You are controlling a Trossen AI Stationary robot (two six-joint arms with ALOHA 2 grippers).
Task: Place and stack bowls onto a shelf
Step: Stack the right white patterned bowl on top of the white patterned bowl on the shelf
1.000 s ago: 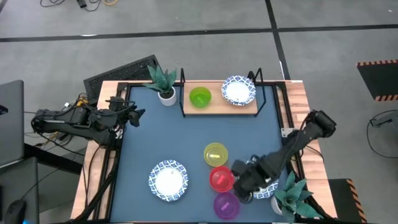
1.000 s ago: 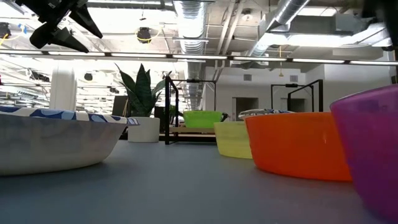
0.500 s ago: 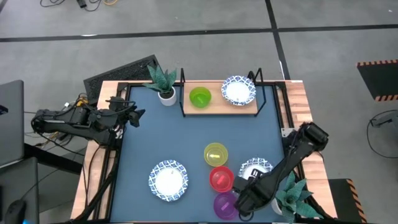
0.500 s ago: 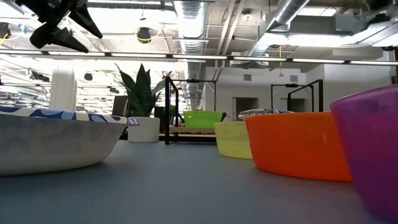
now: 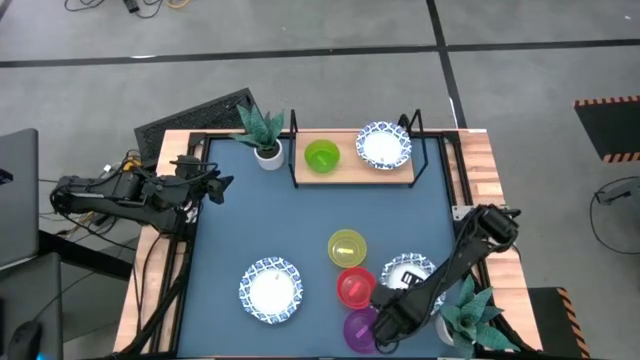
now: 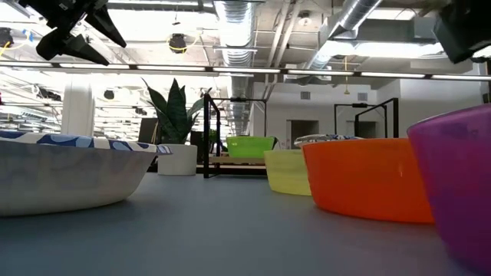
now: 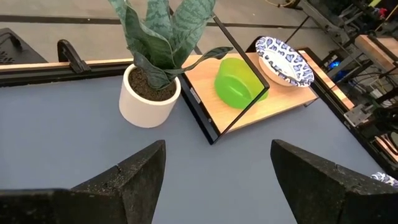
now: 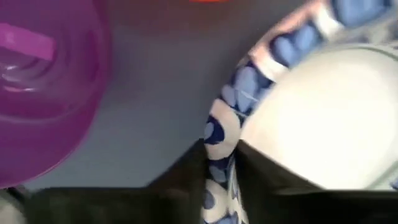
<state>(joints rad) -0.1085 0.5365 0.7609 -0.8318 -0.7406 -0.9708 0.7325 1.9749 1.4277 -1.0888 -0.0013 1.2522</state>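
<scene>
My right gripper (image 5: 393, 298) is at the near right of the table, shut on a white bowl with a blue patterned rim (image 5: 410, 272). That bowl sits beside the red bowl (image 5: 355, 287) and the purple bowl (image 5: 362, 330), with the yellow bowl (image 5: 346, 247) just beyond. Another blue-rimmed bowl (image 5: 271, 290) rests on the table at the near left. The wooden shelf (image 5: 352, 172) at the far edge carries a green bowl (image 5: 321, 156) and a blue-rimmed bowl (image 5: 384, 146). My left gripper (image 5: 225, 185) waits open, high at the table's left edge. My right gripper pinches the bowl's patterned rim (image 8: 221, 146) on its near left side. One finger (image 8: 258, 168) is inside the bowl and the other finger (image 8: 186, 171) is outside. The fingers come from above, pointing down. Whether the bowl's base is on the table does not show.
A potted plant (image 5: 263, 132) stands left of the shelf and another plant (image 5: 472, 315) at the near right corner, close to my right arm. The shelf's black frame posts (image 5: 293, 150) rise at its ends. Bare blue tabletop (image 5: 270, 220) lies in the middle.
My right gripper has drawn back toward the table's near edge. This has uncovered the blue-rimmed bowl that it stood over, and it now sits at that bowl's near left rim. The bowl has stayed in place.
</scene>
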